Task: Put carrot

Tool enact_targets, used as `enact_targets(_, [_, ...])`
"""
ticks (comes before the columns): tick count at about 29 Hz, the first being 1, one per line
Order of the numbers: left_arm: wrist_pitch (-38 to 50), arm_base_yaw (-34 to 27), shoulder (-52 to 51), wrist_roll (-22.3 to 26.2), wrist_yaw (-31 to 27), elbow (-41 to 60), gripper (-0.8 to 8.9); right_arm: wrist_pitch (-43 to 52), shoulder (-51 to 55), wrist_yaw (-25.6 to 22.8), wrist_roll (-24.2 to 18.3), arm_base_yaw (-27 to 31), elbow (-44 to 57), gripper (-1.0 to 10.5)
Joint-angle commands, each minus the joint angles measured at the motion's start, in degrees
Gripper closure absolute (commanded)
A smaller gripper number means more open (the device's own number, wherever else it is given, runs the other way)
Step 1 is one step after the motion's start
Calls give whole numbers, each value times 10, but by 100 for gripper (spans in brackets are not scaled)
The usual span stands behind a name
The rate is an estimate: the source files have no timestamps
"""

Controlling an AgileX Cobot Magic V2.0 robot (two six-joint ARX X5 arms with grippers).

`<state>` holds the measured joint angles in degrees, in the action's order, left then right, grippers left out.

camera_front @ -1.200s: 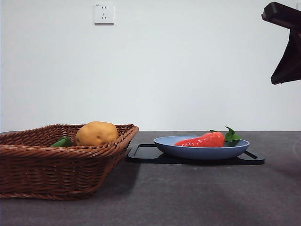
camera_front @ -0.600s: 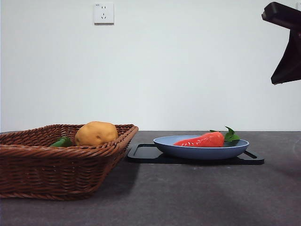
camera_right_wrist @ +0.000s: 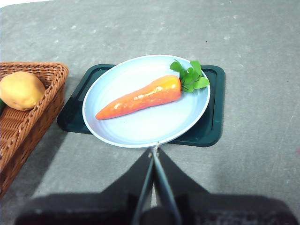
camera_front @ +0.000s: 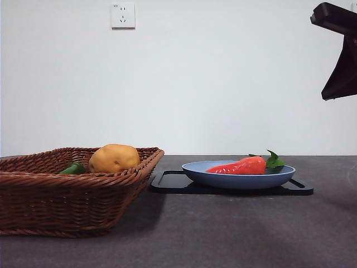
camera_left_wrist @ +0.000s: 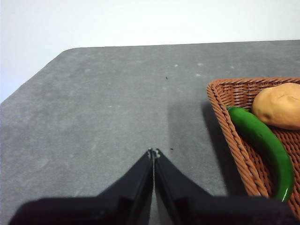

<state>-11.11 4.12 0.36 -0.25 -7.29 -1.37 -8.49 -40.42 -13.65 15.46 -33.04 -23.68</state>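
Observation:
The carrot [camera_front: 241, 166] lies on a light blue plate [camera_front: 234, 178], its green leaves [camera_front: 273, 161] at the right end. In the right wrist view the carrot [camera_right_wrist: 140, 97] lies across the plate [camera_right_wrist: 140, 129], with my right gripper [camera_right_wrist: 154, 149] shut and empty above the plate's near rim. That arm shows as a black tip [camera_front: 337, 50] at the top right of the front view. My left gripper [camera_left_wrist: 153, 152] is shut and empty over bare table, to the side of the basket.
A wicker basket [camera_front: 50, 190] at the left holds a yellow-brown potato [camera_front: 114, 158] and a green vegetable [camera_front: 73, 168]. The plate rests on a black tray [camera_front: 167, 181]. A wall socket [camera_front: 123, 15] is on the white wall behind.

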Motion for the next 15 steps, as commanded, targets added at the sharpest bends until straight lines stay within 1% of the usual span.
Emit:
enact_targets(1, [4, -1, -2, -4, 1, 6, 805, 7, -1, -2, 6, -3, -4, 943])
enact_targets(3, [4, -1, -2, -4, 1, 6, 805, -11, 33, -5, 4, -2, -4, 943])
enact_targets(4, [4, -1, -2, -4, 1, 6, 805, -14, 60, -4, -14, 4, -4, 943])
enact_targets(6, [4, -1, -2, -4, 1, 6, 805, -15, 119, -2, -92, 31, -2, 943])
enact_targets(7, [4, -1, -2, -4, 1, 6, 805, -14, 148, -2, -110, 50, 3, 943])
enact_targets(9, [4, -1, -2, -4, 1, 6, 805, -10, 209, -2, -122, 102, 21, 943])
enact_targets(13, [4, -1, -2, -4, 1, 6, 805, 5, 300, 4, -135, 208, 97, 943])
enact_targets(14, [4, -1, -2, -4, 0, 6, 805, 5, 320, 23, -136, 231, 122, 943])
enact_targets(15, [4, -1, -2, -4, 0, 6, 805, 5, 331, 42, -137, 243, 134, 943])
